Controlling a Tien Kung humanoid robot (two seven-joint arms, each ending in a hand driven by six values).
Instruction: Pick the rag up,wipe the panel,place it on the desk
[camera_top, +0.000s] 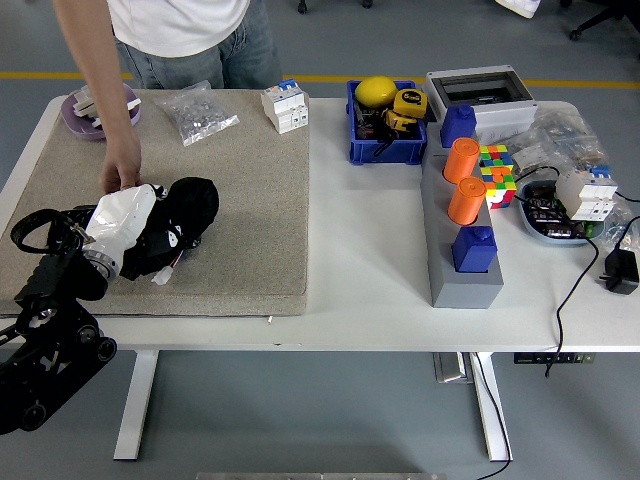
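Rag (190, 200) bunched over left hand (160, 235), grip unclear, panel mostly hidden beneath; person's hand (120, 172) alongside.

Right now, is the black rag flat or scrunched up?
Scrunched up: the black rag sits in a rumpled heap under the robot's left hand, not spread flat.

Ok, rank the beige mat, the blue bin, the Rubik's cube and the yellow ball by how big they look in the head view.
1. Beige mat
2. Blue bin
3. Rubik's cube
4. Yellow ball
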